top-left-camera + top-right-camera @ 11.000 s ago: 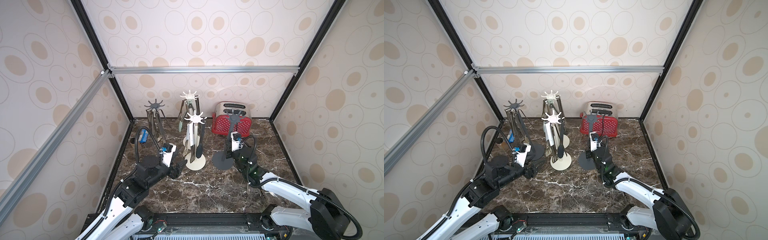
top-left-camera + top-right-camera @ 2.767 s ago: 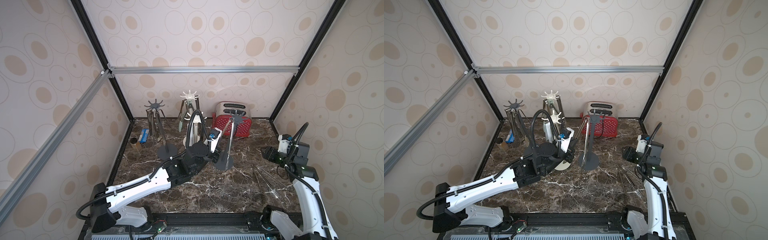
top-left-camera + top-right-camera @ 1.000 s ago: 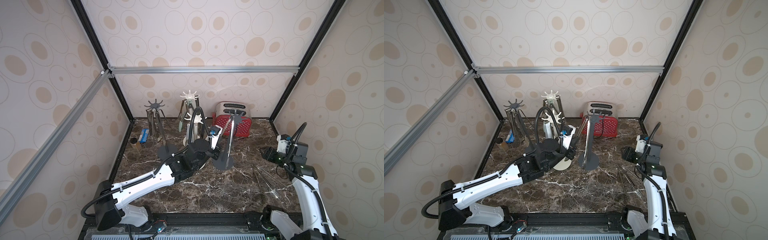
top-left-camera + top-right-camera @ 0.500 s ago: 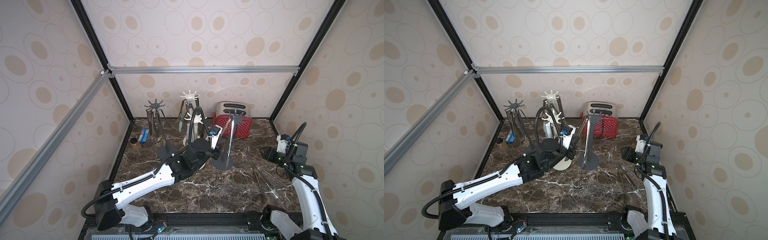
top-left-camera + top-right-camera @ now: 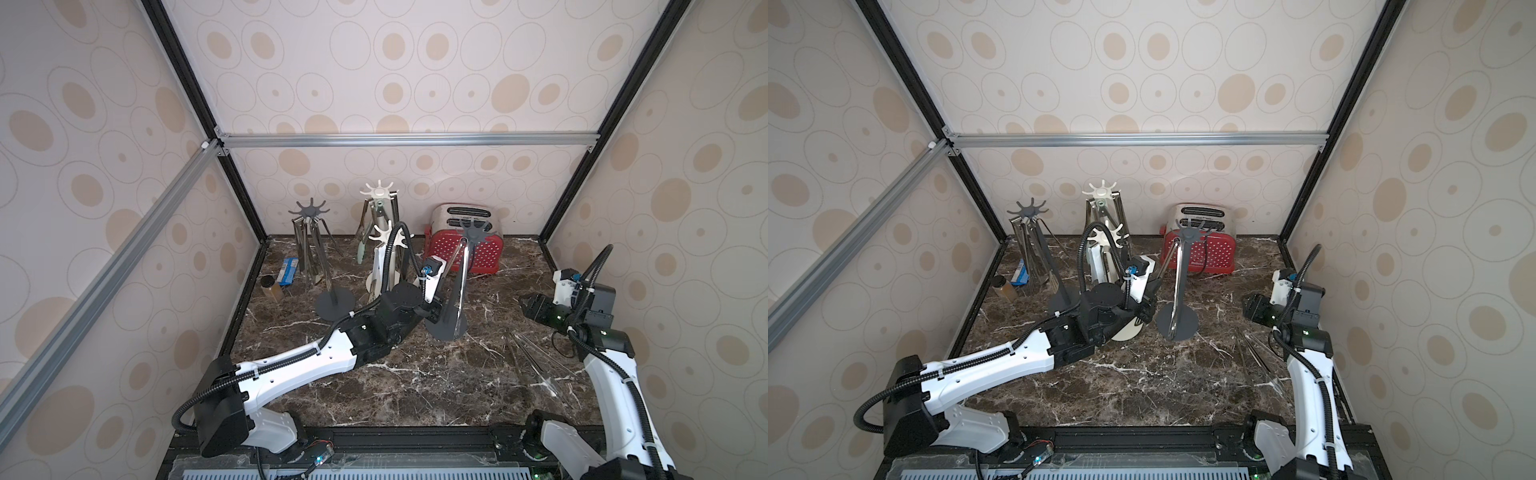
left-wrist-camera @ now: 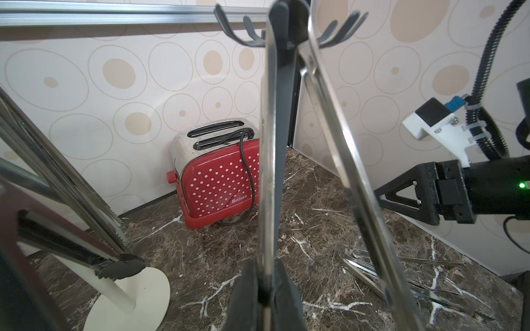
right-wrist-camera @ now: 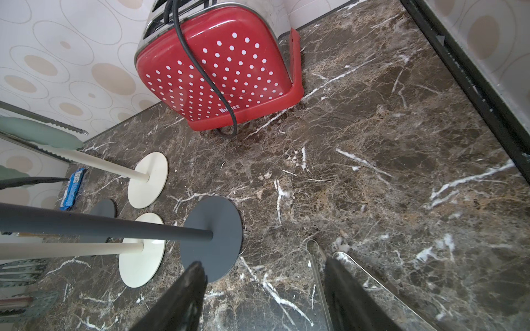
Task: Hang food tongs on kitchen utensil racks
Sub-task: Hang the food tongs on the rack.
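1. The steel tongs (image 5: 1176,286) I am handling hang nearly upright at the dark grey rack (image 5: 475,236) in front of the red toaster (image 5: 486,259). Their joined end is up at the star crown, the tips are down, and the legs spread in a narrow V.
2. One leg runs down beside the pole toward the round base. The other slants away toward my left claw (image 6: 265,276). I cannot tell whether the joined end actually sits on a hook.
3. The left claw is closed tight on that slanted leg, well above the rack's base. The left wrist view shows the steel strip pinched between the fingers.
4. My left arm (image 5: 299,370) stretches long and low from the front left of the tabletop (image 5: 415,386) to its middle, with the wrist turned up toward the rack.
5. My right arm (image 5: 611,374) stands at the right edge with its elbow raised. The right claw (image 5: 527,306) points toward the middle above the tabletop, its jaws wide apart and holding nothing.
6. Loose tongs (image 5: 536,361) lie flat below the right claw. Their long axes run from the middle toward the front right, rounded ends toward the middle.
7. To the left stand the front cream rack (image 5: 390,239), the rear cream rack (image 5: 378,193) and a second dark grey rack (image 5: 309,212), each carrying tongs that hang tips down.
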`<state>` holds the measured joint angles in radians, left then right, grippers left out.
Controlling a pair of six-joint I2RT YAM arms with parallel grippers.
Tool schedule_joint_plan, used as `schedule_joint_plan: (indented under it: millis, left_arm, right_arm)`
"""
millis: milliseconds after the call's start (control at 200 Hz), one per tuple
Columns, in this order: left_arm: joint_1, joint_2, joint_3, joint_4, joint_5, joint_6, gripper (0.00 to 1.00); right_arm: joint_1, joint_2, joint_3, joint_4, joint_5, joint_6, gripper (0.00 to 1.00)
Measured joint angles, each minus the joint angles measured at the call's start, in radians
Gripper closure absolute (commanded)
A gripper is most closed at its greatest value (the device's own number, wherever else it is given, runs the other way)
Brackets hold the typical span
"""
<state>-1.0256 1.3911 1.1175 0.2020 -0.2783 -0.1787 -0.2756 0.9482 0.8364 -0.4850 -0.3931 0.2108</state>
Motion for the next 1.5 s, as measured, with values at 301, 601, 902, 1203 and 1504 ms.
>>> schedule_joint_plan:
  millis: [301, 601, 902, 1203, 1504]
  left_arm:
    - [0.000, -0.022, -0.059, 0.060, 0.007, -0.013, 1.00]
    - [0.000, 0.008, -0.052, 0.094, 0.008, -0.016, 0.98]
    - [0.000, 0.046, -0.029, 0.114, 0.009, -0.016, 0.94]
    - [0.000, 0.050, -0.035, 0.064, 0.006, -0.016, 0.85]
    - [0.001, 0.064, -0.082, 0.002, 0.002, -0.017, 0.82]
  right_arm:
    - [0.000, 0.003, 0.000, 0.000, -0.001, 0.000, 0.31]
    - [0.000, 0.008, 0.000, 0.000, 0.000, 0.000, 0.31]
    - [0.000, 0.008, 0.000, 0.000, 0.000, 0.000, 0.31]
    - [0.000, 0.010, -0.002, 0.000, 0.000, 0.000, 0.31]
    - [0.000, 0.009, -0.003, 0.000, 0.000, 0.000, 0.31]
